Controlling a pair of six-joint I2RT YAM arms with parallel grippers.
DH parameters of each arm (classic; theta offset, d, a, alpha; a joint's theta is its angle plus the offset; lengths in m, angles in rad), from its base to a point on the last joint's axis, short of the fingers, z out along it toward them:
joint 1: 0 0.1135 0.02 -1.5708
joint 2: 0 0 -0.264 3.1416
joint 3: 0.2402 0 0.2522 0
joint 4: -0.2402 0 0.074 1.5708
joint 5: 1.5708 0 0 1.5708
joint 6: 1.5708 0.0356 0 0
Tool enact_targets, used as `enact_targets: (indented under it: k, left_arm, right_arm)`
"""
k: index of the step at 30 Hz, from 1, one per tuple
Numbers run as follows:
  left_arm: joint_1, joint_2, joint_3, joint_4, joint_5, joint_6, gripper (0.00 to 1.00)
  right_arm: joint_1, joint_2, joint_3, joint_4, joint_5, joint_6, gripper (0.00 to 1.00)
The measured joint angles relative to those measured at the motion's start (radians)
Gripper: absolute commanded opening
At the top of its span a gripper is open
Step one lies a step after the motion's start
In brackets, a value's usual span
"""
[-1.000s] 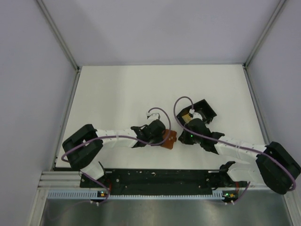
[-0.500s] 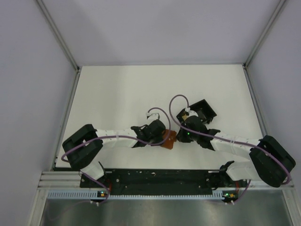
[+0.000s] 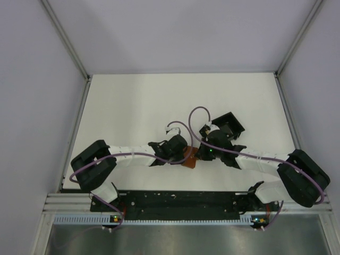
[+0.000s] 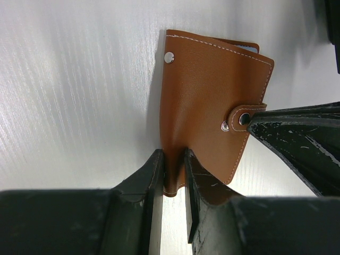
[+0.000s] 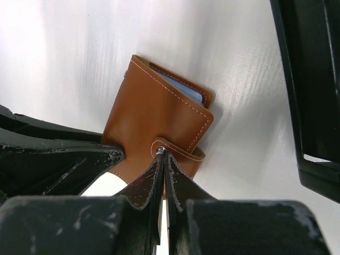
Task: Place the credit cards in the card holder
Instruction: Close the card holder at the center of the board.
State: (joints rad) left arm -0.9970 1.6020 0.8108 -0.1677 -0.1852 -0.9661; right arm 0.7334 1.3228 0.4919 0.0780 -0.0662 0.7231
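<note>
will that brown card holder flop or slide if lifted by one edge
Probably bends a little: the card holder is thin stitched leather, pinched at one edge by the left gripper. Likely light; the smooth table may let it slide.

We count one brown card holder (image 4: 207, 101) with one blue card (image 5: 186, 89) showing at its edge, one black slotted box (image 3: 229, 125), one white table (image 3: 133, 106), and two grippers: the left gripper (image 4: 174, 170) and the right gripper (image 5: 162, 159).
</note>
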Motion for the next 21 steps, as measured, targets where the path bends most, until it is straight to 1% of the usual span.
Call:
enact_targets:
  k: [4, 6, 11, 13, 16, 21]
  left_arm:
    - [0.0, 0.0, 0.001, -0.002, 0.0, 0.0, 0.0]
    - [0.0, 0.0, 0.002, -0.002, -0.002, 0.0, 0.0]
    - [-0.001, 0.002, 0.006, -0.009, -0.005, 0.0, 0.0]
    - [-0.001, 0.002, 0.006, -0.009, -0.005, 0.0, 0.0]
    - [-0.001, 0.002, 0.006, -0.01, -0.006, 0.0, 0.0]
    - [-0.002, 0.003, 0.007, -0.01, -0.007, 0.0, 0.0]
  right_arm:
    - [0.005, 0.0, 0.0, 0.003, -0.001, 0.002, 0.08]
    - [0.006, -0.023, 0.0, -0.024, 0.023, 0.0, 0.1]
    - [-0.003, -0.136, 0.0, -0.109, 0.111, -0.016, 0.1]
    - [-0.016, -0.151, 0.0, -0.125, 0.129, -0.018, 0.1]
    - [-0.036, -0.13, -0.001, -0.146, 0.134, -0.017, 0.09]
    - [-0.038, -0.035, -0.014, -0.119, 0.097, -0.008, 0.08]
